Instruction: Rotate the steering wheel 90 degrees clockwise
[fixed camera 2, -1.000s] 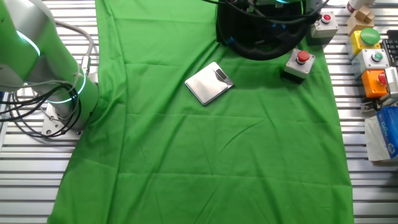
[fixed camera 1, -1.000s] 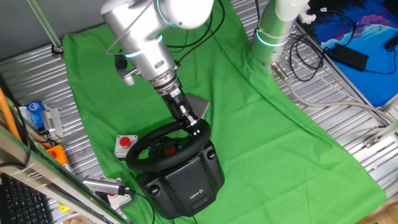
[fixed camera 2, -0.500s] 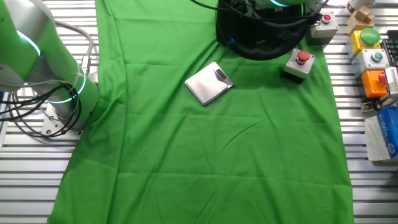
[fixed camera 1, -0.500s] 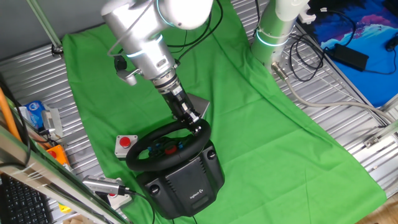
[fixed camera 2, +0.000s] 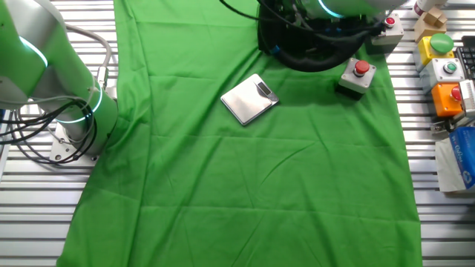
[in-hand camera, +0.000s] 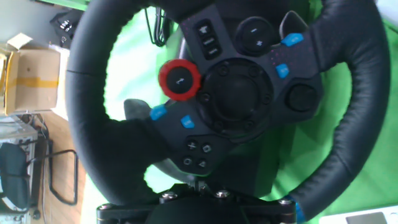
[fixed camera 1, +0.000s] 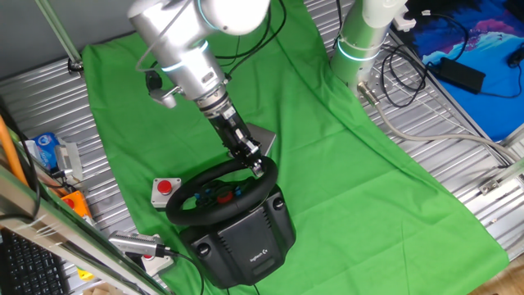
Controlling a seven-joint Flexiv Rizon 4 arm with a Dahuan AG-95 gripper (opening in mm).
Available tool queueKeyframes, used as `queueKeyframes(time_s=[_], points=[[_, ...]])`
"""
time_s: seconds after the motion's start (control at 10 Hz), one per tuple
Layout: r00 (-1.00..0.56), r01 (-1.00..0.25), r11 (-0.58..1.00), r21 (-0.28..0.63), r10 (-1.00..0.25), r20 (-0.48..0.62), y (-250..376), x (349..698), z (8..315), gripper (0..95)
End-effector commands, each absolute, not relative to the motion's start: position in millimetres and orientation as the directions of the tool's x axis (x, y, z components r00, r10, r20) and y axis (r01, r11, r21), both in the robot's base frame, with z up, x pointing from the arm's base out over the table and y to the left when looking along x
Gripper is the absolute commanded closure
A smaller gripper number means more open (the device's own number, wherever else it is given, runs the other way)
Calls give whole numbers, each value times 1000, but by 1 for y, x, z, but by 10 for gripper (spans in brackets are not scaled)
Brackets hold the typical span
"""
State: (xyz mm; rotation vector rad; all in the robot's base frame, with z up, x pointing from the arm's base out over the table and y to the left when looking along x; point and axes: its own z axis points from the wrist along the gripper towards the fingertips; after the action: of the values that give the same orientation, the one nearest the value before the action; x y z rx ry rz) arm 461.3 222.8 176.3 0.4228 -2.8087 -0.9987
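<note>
On the green cloth [fixed camera 1: 344, 147] of the bench [fixed camera 1: 458, 164], near-left in one fixed view: steering wheel [fixed camera 1: 219, 193] tilted on its bulky black base [fixed camera 1: 246, 238] with a white logo. Pincer [fixed camera 1: 260, 167] down at the wheel's far-right rim, touching it; closed on the rim or merely against it, cannot tell. Small grey box [fixed camera 1: 164, 191] with a red button just left of the wheel.

From the other fixed view: wheel base [fixed camera 2: 312, 44] at the far edge, silver flat device [fixed camera 2: 249, 99] near it on the cloth.

Hand view: wheel hub [in-hand camera: 233, 93] close up, red dial, blue buttons; fingertips out of sight.
</note>
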Motion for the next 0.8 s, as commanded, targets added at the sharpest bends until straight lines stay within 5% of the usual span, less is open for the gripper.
queueKeyframes(time_s=[0.1,0.8], points=[[-948,-235,737,634,-319,19,216,462,169,950],[-922,-318,722,615,-387,-23,183,467,135,950]])
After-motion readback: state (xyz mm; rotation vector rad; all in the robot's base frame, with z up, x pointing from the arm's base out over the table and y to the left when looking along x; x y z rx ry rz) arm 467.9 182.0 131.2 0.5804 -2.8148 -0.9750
